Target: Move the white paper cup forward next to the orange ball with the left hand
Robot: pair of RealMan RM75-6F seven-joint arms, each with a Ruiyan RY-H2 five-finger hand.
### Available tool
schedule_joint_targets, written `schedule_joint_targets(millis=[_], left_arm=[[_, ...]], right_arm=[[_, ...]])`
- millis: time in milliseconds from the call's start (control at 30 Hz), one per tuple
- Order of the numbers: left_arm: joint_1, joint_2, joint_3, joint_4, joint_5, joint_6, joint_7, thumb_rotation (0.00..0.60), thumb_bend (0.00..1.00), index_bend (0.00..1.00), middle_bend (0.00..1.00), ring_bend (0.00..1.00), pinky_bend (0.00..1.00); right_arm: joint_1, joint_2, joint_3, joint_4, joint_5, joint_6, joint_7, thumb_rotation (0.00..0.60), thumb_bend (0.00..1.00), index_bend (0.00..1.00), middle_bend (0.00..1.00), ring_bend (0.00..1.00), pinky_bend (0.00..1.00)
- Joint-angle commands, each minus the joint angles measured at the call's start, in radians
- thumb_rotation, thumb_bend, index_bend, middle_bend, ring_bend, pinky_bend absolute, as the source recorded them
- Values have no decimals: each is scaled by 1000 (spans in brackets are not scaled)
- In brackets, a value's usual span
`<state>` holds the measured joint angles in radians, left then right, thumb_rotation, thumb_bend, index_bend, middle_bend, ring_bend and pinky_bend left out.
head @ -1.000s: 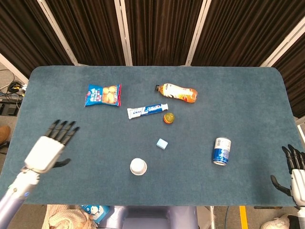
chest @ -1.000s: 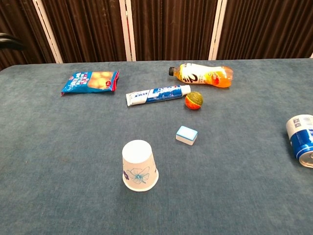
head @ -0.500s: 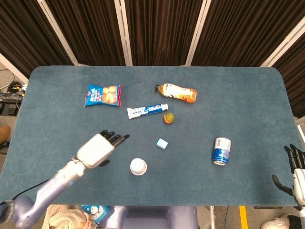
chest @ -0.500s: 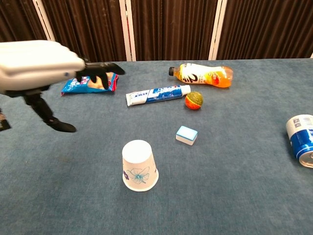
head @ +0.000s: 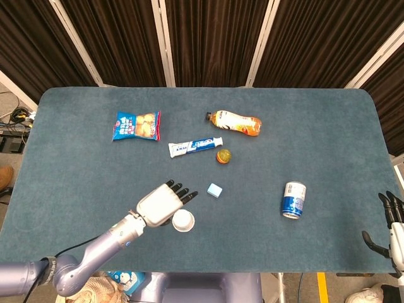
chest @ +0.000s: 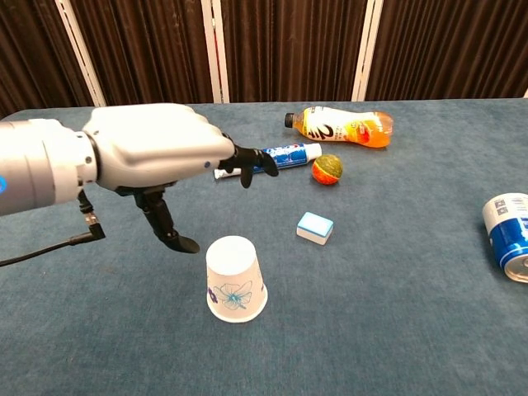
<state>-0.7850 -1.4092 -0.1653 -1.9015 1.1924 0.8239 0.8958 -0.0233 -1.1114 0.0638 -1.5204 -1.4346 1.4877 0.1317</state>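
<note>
At the left of the blue worktop (head: 76, 189), a snack bag (head: 137, 125) lies flat. Nearer the front edge, the left hand (head: 161, 203) hovers just left of the white paper cup (head: 183, 220), fingers spread, thumb hanging down, grasping nothing. That cup stands upside down, well short of the orange ball (head: 223, 156). Between them sits a small blue block (head: 214, 190). Left of the ball lies a toothpaste tube (head: 195, 146), and behind the ball an orange drink bottle (head: 233, 122). Further right rests a blue can (head: 293, 199). At the far right edge, the right hand (head: 392, 224) is released, fingers apart.
</note>
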Motion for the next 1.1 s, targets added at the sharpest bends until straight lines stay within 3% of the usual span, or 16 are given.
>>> schedule_joint_targets(millis=[33, 633, 1100], left_arm=[[-34, -30, 10, 13, -51, -3, 23, 600, 173, 125, 259, 252, 322], [-110, -101, 72, 46, -161, 47, 42, 600, 190, 149, 293, 321, 322], [-115, -75, 70, 10, -104, 119, -45, 600, 190, 149, 288, 320, 322]], right_arm=[[0, 1, 1, -1, 2, -1, 1, 600, 305, 0, 0, 0, 35], [2, 5, 3, -7, 5, -6, 7, 600, 306, 0, 0, 0, 35], [1, 3, 3, -6, 4, -4, 4, 600, 305, 0, 0, 0, 35]])
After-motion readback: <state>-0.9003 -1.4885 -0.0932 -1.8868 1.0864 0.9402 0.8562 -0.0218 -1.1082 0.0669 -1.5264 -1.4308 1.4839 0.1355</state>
